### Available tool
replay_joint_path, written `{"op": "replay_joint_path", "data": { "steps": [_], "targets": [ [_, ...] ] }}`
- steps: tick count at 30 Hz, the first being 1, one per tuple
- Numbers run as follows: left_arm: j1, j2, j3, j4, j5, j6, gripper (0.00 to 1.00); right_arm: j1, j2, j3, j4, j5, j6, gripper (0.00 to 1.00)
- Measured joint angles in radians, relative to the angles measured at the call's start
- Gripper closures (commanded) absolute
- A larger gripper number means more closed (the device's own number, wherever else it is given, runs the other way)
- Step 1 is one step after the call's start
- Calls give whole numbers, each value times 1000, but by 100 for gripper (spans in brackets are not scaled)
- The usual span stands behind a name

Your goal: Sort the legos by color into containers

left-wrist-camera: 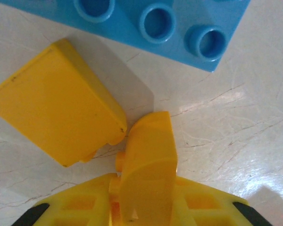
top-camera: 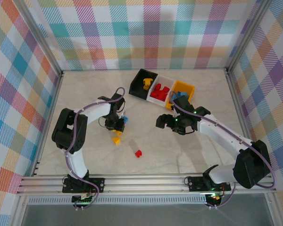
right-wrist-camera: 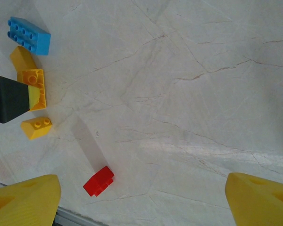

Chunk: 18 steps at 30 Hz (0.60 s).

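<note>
Left wrist: yellow lego (left-wrist-camera: 148,155) clamped inside left pincer (left-wrist-camera: 146,200), blue lego (left-wrist-camera: 151,19) just beyond.

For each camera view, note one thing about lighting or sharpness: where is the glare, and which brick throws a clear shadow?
Top external: even light, sharp, the red brick only faintly shadowed. Left wrist: glare on the table at lower right; the yellow brick shades the surface to its right. Right wrist: that red brick's shadow runs long up-left; a glare band crosses the middle.

Place: lab test cell | plaid-curtained walls (top-camera: 132,33) | aluminium frame rail (top-camera: 146,181) | marble-look tabletop (top-camera: 179,155)
</note>
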<state>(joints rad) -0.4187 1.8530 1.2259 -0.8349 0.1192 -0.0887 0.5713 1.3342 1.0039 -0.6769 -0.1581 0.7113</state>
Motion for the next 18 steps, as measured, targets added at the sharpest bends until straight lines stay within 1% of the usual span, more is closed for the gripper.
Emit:
{"op": "replay_joint_path", "data": {
  "steps": [6, 11, 15, 18],
  "targets": [
    [0, -1, 11, -11, 10, -4, 77, 0, 0, -17, 4, 1, 0, 9],
    [0, -18, 77, -49, 48, -32, 77, 0, -12, -29, 3, 21, -1, 8],
    [0, -19, 229, -80, 81, -59, 77, -2, -60, -40, 3, 40, -1, 8],
    [0, 26, 414, -106, 103, -75, 76, -7, -106, -55, 2, 53, -1, 8]
  ]
}}
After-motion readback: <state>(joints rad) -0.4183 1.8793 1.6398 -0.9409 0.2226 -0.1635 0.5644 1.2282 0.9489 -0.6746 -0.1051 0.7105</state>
